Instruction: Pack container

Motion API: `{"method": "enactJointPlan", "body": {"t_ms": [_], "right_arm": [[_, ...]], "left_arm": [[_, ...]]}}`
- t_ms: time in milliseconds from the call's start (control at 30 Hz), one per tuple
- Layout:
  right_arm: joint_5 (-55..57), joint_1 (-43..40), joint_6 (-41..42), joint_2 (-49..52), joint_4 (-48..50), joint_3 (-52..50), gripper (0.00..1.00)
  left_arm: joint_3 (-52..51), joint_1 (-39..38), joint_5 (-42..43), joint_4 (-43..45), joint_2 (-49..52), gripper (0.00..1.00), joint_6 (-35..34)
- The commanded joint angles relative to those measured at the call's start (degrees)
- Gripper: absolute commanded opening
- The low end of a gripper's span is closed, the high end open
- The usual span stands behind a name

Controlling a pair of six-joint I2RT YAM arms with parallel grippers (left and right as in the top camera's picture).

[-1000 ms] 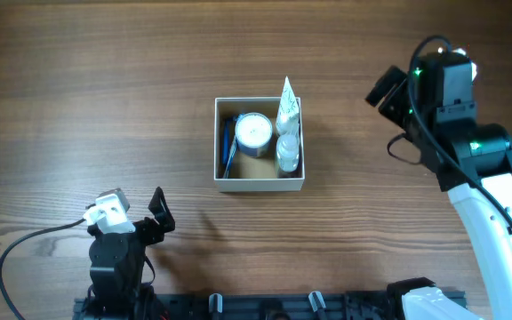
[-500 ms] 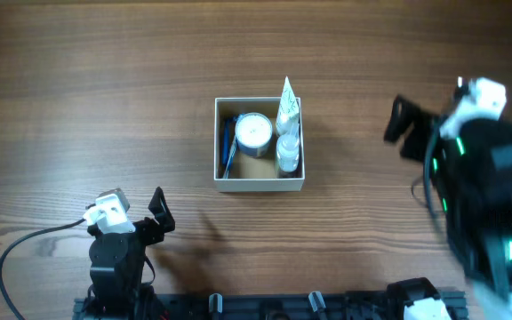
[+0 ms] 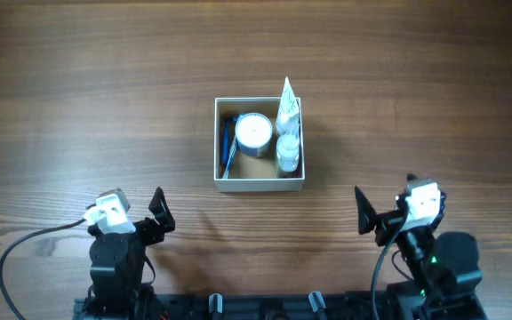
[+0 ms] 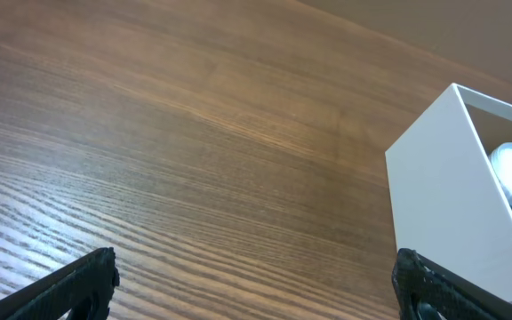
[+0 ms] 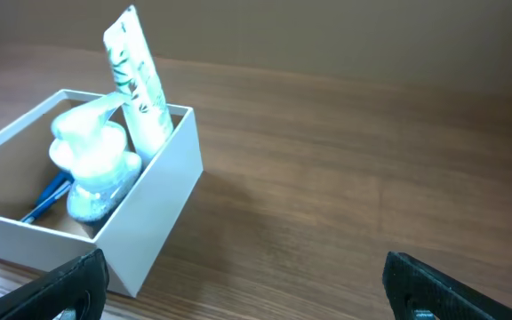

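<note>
The container (image 3: 218,142), a square white box with a brown inside, stands mid-table. It holds a white-lidded blue jar (image 3: 253,132), an upright white tube (image 3: 286,105), a clear bottle (image 3: 288,151) and a blue stick-like item (image 3: 228,147). My left gripper (image 3: 154,213) is open and empty at the front left, well short of the box. My right gripper (image 3: 372,218) is open and empty at the front right. The left wrist view (image 4: 256,289) shows the box's wall (image 4: 452,196) to the right. The right wrist view (image 5: 252,289) shows the box (image 5: 149,213), tube (image 5: 136,84) and bottle (image 5: 96,160) at left.
The table is bare brown wood (image 3: 105,89) around the box. A black cable (image 3: 25,244) loops beside the left arm's base at the front edge.
The right arm has swung from the back right, beside the box, down to the front right edge and is still moving, well above the table. The left arm and the box's contents have not moved.
</note>
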Motion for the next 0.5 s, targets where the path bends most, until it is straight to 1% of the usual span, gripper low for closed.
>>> {"method": "enactJointPlan", "body": {"t_ms": [0, 200, 467], "right_arm": [[-1.7, -0.1, -1.1, -4.6, 0.1, -2.9, 1.0], [-1.8, -0.1, 0.3, -4.6, 0.2, -5.4, 1.0], [-1.7, -0.1, 0.3, -4.4, -5.2, -5.5, 1.0]], "left_arm": [[-0.3, 0.4, 0.7, 0.2, -0.5, 1.0, -0.3], [-0.3, 0.4, 0.7, 0.2, -0.5, 1.0, -0.3], [-0.3, 0.4, 0.7, 0.2, -0.5, 1.0, -0.3]]}}
